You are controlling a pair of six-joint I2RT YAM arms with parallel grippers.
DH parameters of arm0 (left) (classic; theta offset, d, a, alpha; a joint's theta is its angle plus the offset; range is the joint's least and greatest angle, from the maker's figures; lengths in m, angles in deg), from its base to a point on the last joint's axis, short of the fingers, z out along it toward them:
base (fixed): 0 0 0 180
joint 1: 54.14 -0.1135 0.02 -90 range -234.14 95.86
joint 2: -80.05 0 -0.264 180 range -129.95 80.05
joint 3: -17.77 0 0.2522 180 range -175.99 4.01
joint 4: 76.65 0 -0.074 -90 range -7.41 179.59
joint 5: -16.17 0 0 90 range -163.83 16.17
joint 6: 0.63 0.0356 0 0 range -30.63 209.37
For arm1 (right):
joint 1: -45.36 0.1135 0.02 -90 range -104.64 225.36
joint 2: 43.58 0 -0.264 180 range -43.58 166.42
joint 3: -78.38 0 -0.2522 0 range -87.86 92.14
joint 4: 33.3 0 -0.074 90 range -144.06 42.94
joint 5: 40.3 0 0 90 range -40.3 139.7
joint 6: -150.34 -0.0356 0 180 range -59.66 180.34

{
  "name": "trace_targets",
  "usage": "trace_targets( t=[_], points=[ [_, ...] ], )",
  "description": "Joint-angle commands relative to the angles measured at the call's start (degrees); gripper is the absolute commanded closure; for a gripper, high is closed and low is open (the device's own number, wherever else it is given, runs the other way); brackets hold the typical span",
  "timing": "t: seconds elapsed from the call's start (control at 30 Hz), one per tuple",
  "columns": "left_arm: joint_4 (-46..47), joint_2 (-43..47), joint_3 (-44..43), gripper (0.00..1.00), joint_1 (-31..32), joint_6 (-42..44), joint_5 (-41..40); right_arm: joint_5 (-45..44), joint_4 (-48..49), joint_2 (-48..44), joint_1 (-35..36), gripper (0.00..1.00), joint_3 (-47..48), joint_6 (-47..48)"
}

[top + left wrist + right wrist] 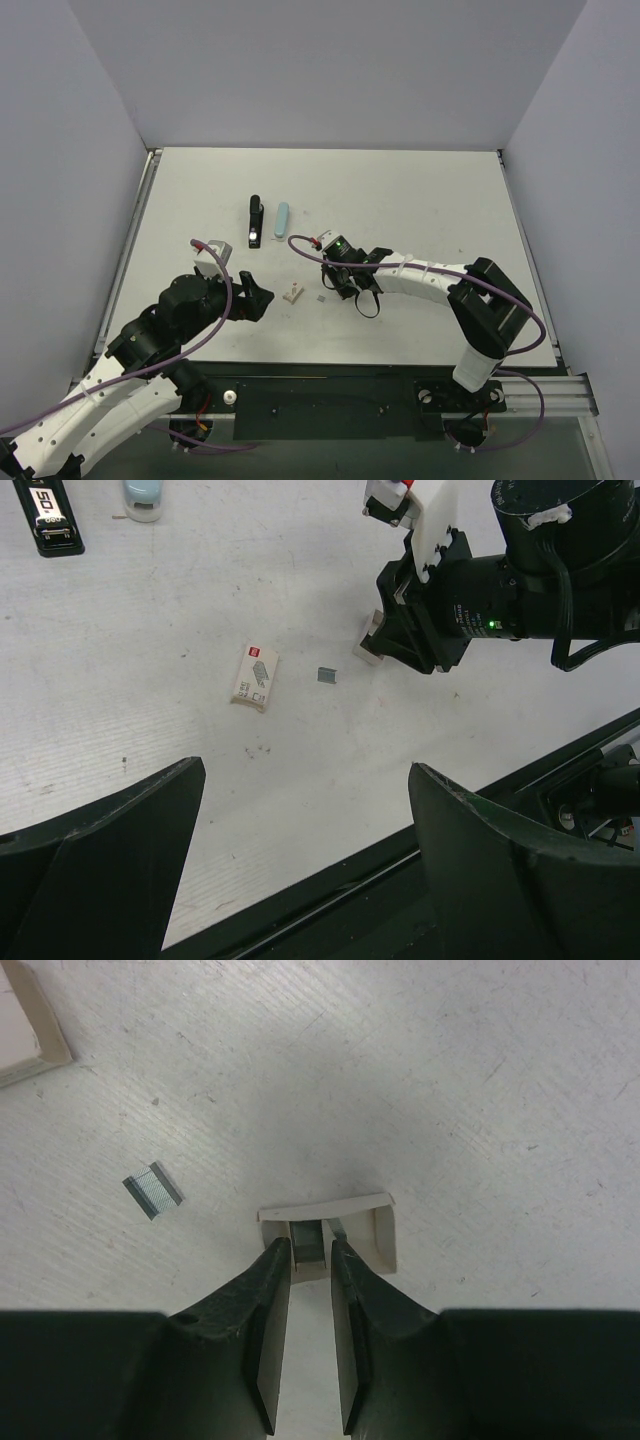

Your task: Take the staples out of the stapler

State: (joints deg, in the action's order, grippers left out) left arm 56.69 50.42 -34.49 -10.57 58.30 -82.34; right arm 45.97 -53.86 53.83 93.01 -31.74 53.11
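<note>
Inside the right gripper (310, 1248), a staple strip (308, 1234) is pinched within a small cardboard tray (382, 1235); the left gripper (305, 775) hangs open. Likely depositing: next, release and lift clear.

The stapler (48, 520) and a pale blue object (143, 498) were cut off by the left wrist view's top edge. Print on the small box (254, 677) was too small to read. The right tool (310, 1252) hid the open tray's (378, 1228) near side. Whether it gripped the grey piece (308, 1234) was unclear.
</note>
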Motion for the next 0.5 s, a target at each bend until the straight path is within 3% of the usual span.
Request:
trace_targets(
  t=[0.0,0.47],
  points=[
    [0.74,0.18,-2.37,0.06,0.29,0.39,0.25,0.04,-0.49,0.33,-0.02,0.80,0.31,0.19],
    [0.65,-0.52,-2.46,0.06,0.29,0.48,0.34,0.39,-1.01,-5.73,1.03,0.76,0.13,-1.65]
  ],
)
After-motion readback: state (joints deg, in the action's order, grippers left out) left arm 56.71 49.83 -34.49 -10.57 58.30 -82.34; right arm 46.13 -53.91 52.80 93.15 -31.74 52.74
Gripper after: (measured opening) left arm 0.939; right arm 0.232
